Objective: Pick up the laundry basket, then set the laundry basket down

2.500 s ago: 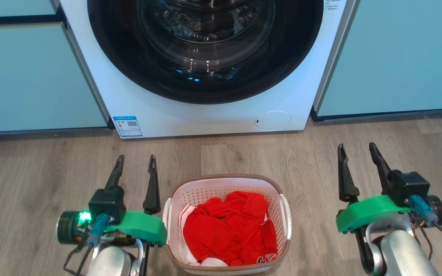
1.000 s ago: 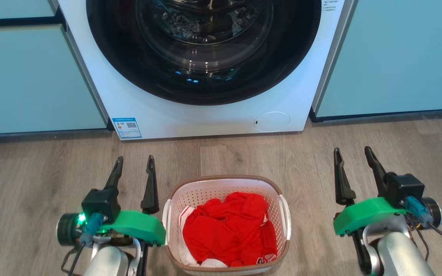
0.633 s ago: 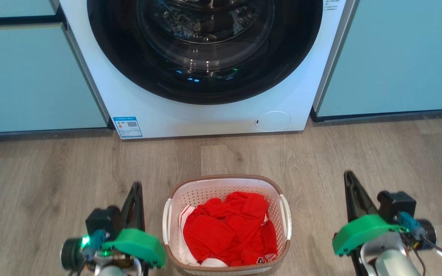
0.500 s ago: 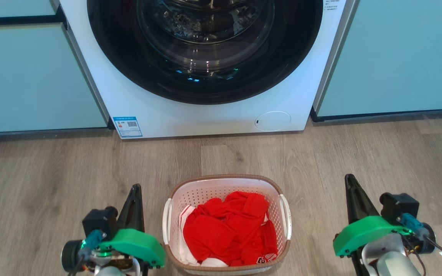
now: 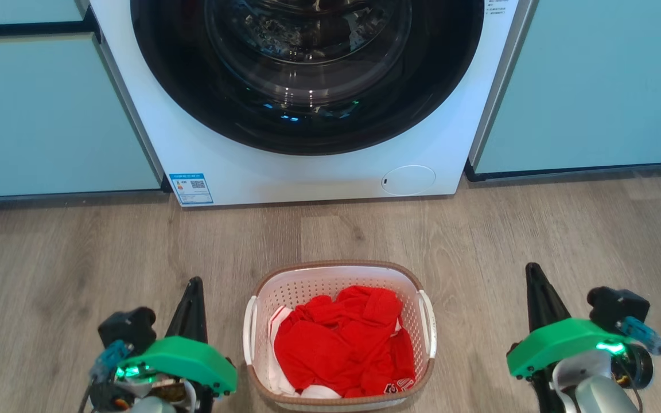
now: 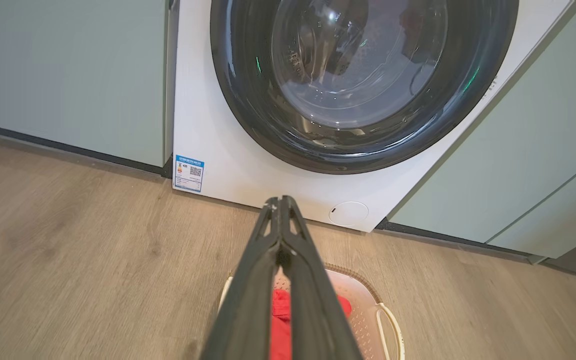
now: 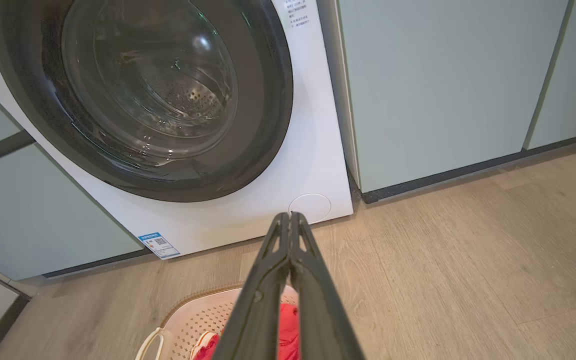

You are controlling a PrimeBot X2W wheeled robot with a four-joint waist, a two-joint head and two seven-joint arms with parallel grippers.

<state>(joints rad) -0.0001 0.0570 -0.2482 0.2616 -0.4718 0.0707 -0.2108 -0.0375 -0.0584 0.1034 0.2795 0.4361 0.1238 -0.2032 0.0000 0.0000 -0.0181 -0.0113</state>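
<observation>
Left tool (image 5: 194, 282) clenched tight, both dark fingers pressed together with nothing between them, sitting just left of the laundry basket (image 5: 339, 265) and clear of it. Right tool (image 5: 532, 268) likewise squeezed closed on nothing, well off to the basket's right. Basket stands upright on the wooden floor (image 5: 49, 269) between the two, a red garment (image 5: 342, 338) heaped inside with a bit of white cloth beneath. Beyond it, the white front-loading washing machine (image 5: 307, 172), dark round door closed, a blue label (image 5: 191, 189) at its lower left corner, pale green cabinets (image 5: 43, 115) on either side.
</observation>
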